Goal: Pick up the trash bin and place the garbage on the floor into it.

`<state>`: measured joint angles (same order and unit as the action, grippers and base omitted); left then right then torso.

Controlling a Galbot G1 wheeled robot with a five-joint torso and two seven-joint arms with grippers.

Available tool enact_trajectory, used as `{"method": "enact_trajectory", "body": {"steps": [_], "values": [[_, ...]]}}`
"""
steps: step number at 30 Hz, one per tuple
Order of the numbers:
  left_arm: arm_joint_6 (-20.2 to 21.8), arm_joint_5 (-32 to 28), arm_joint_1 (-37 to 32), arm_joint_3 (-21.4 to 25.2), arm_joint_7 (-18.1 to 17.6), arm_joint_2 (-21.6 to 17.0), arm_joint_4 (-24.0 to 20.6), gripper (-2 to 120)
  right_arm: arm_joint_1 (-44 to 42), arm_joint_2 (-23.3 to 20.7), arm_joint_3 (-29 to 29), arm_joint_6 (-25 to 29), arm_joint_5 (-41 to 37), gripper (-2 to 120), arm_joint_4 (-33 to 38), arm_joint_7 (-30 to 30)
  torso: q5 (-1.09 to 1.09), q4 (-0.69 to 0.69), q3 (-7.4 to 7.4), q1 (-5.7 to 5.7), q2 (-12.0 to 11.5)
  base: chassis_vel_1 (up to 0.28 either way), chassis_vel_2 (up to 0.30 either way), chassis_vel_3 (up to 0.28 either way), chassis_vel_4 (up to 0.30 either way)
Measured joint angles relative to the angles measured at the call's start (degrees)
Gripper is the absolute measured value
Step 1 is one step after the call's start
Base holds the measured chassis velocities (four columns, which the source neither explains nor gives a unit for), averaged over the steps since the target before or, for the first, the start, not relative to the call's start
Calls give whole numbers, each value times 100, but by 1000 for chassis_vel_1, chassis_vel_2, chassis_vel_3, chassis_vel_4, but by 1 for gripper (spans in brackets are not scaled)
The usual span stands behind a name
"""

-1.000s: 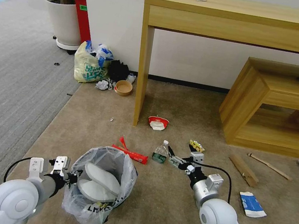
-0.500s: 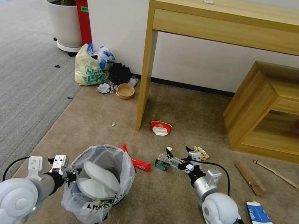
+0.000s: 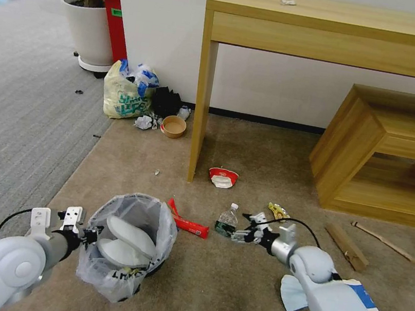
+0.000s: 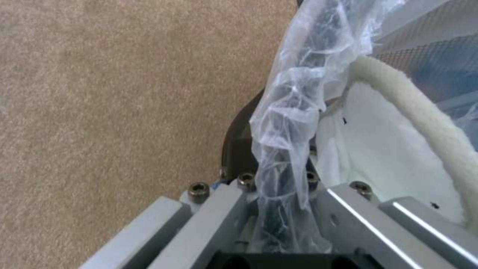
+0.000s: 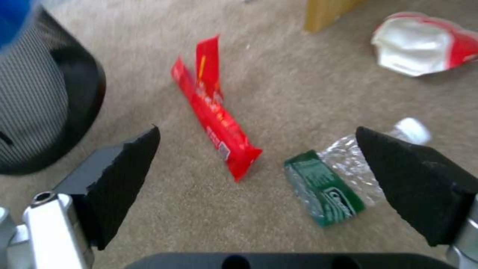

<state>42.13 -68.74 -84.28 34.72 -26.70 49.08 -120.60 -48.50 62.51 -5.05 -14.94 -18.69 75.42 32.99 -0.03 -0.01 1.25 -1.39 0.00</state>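
Observation:
The trash bin (image 3: 121, 262), black with a crinkly clear liner, holds two white slippers (image 3: 124, 241). My left gripper (image 3: 85, 234) is shut on the bin's rim (image 4: 279, 123), pinching liner and rim, with a slipper (image 4: 393, 149) just inside. My right gripper (image 3: 245, 228) is open and low over the floor (image 3: 228, 294), right beside a plastic bottle (image 3: 227, 220). In the right wrist view the right gripper (image 5: 256, 130) frames a red wrapper (image 5: 214, 116) and the bottle (image 5: 338, 175). Also lying about are the red wrapper (image 3: 188, 222), a crushed red-and-white packet (image 3: 223, 177), a blue mask (image 3: 293, 295) and a carton (image 3: 364, 298).
A wooden table's leg (image 3: 199, 123) stands behind the litter and a low wooden shelf (image 3: 354, 146) sits at the right. A cardboard piece (image 3: 345, 246), a wooden stick (image 3: 384, 241) and a yellow wrapper (image 3: 277, 211) lie nearby. A yellowish tied bag (image 3: 125, 94) and a brown bowl (image 3: 174, 126) sit by the wall.
The camera shifted early on. My right arm has dropped lower and now sits beside the bottle, uncovering the blue mask. The left gripper and bin moved slightly left and farther away.

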Motion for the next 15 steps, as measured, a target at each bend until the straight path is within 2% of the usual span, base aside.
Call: {"method": "enact_trajectory", "body": {"steps": [7,12,15], "values": [[0,-200,58,13,-95,-61,16,0,943,635,742,171,483,100,-1315,320,0,2,0,0,0,0,0,0,0],[0,-253,71,12,-124,-99,-5,0,1237,916,993,280,646,100,-1869,416,1,1,0,0,0,0,0,0,0],[0,-293,73,28,-151,-141,-32,0,1499,1214,1144,433,808,100,-2475,451,-1,1,-1,0,0,0,0,0,0]]}}
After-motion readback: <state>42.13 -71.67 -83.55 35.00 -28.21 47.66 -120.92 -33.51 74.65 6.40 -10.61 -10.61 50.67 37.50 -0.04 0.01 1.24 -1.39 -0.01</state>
